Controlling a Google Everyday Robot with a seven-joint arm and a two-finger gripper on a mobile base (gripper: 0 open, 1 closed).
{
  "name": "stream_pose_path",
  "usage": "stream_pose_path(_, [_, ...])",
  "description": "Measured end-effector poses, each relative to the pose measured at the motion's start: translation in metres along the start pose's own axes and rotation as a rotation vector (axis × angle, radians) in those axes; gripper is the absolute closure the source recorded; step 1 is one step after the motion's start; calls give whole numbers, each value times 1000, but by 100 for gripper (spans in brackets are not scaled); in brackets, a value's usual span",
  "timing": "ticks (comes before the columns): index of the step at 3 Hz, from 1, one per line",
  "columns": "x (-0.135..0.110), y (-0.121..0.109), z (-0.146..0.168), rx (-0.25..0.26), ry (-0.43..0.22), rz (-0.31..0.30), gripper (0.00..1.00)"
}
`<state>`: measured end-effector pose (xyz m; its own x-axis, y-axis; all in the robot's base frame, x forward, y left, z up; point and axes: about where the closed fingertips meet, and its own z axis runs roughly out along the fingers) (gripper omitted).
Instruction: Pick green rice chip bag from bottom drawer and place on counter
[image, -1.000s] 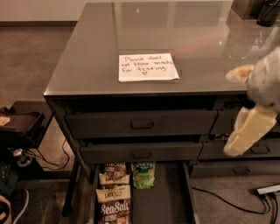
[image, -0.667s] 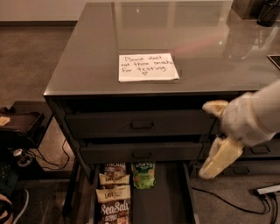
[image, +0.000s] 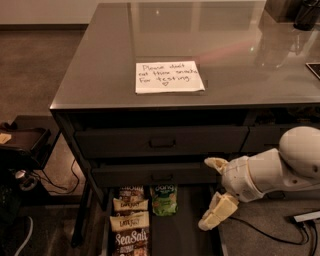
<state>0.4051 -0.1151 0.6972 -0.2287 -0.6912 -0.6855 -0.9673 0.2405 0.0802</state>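
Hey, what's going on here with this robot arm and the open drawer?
A one-armed robot is working at a dark cabinet. Its gripper hangs open and empty above the right side of the pulled-out bottom drawer. The green rice chip bag lies near the back of that drawer, apart from the gripper, beside a row of brown snack bags. Nothing is grasped yet. The counter above carries a handwritten note.

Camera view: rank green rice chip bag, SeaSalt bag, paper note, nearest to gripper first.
1. green rice chip bag, in the drawer, left of the open gripper.
2. SeaSalt bag, drawer front-left.
3. paper note, up on the counter.
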Motion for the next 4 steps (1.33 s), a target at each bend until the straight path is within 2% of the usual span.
stream_pose_path(1, [3,-1,4,-7,-4,6,0])
stream_pose_path(2, [17,-2,15,-15,-12,2,0])
stream_pose_path(3, [52,-5,57,-11,-78,-30,0])
stream_pose_path(4, [76,-26,111,20,-174,-124,0])
